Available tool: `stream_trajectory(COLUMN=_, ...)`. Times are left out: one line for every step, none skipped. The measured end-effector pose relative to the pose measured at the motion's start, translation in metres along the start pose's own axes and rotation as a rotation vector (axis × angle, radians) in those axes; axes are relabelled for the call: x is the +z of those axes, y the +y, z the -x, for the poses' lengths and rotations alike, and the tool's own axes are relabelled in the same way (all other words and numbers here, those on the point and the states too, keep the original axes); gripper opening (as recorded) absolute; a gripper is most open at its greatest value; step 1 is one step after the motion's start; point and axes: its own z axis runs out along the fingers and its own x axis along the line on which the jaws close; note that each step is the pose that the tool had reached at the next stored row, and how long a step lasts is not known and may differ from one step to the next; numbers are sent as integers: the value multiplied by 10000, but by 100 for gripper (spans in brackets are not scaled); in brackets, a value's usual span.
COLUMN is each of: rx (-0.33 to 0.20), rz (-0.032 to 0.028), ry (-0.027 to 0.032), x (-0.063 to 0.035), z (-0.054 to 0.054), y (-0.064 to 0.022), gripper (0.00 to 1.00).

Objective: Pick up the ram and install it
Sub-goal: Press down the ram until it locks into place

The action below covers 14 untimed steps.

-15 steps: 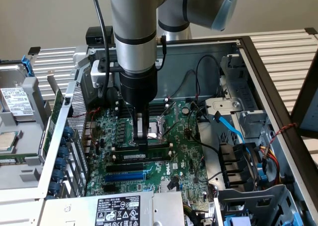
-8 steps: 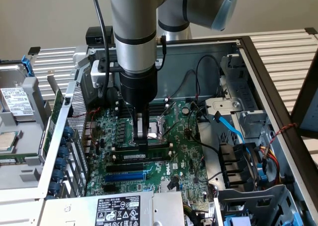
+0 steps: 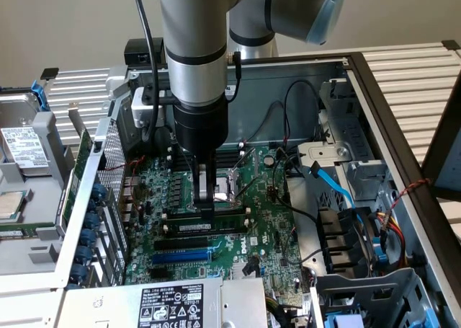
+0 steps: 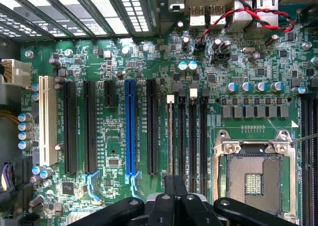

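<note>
The gripper (image 3: 207, 211), fingers closed, presses down on the ram (image 3: 205, 225) standing edge-up in a black memory slot (image 4: 192, 136) beside the motherboard's (image 3: 266, 220) processor socket (image 4: 253, 176), seemingly to seat it.

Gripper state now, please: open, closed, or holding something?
Gripper: closed, fingertips down on the ram, which sits in a black memory slot of the motherboard.

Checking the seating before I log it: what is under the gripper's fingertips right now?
The shut gripper presses on the ram, which stands edge-up in a black memory slot on the motherboard. The fingers cover the contact point; the slot latches cannot be judged.
</note>
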Motion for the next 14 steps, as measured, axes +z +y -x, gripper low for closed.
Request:
stream_trajectory(rx=0, rz=0, ry=0, x=-3, z=0, y=0, gripper=10)
stream_trajectory(rx=0, rz=0, ry=-1, x=-6, z=0, y=0, gripper=10)
stream_trajectory(rx=1, rz=-1, ry=-1, x=-10, z=0, y=0, gripper=10)
stream_trajectory(rx=1, rz=-1, ry=-1, x=-14, z=-1, y=0, gripper=10)
stream_trajectory(rx=1, rz=-1, ry=-1, x=-19, z=-1, y=0, gripper=10)
stream_trajectory(rx=0, rz=-1, ry=-1, x=-24, z=-1, y=0, gripper=10)
stream_trajectory(rx=0, rz=-1, ry=-1, x=-30, z=-1, y=0, gripper=10)
stream_trajectory(rx=0, rz=-5, ry=0, x=-35, z=-2, y=-1, gripper=10)
stream_trajectory(rx=-2, rz=-1, ry=7, x=-43, z=-3, y=-1, gripper=10)
stream_trajectory(rx=-2, rz=-1, ry=5, x=-48, z=-3, y=-1, gripper=10)
stream_trajectory(rx=-1, rz=0, ry=6, x=-55, z=-3, y=-1, gripper=10)
stream_trajectory(rx=-2, rz=1, ry=10, x=-62, z=-4, y=0, gripper=10)
stream_trajectory(rx=0, rz=0, ry=12, x=-66, z=-4, y=0, gripper=10)
stream_trajectory(rx=0, rz=0, ry=14, x=-70, z=-4, y=0, gripper=10)
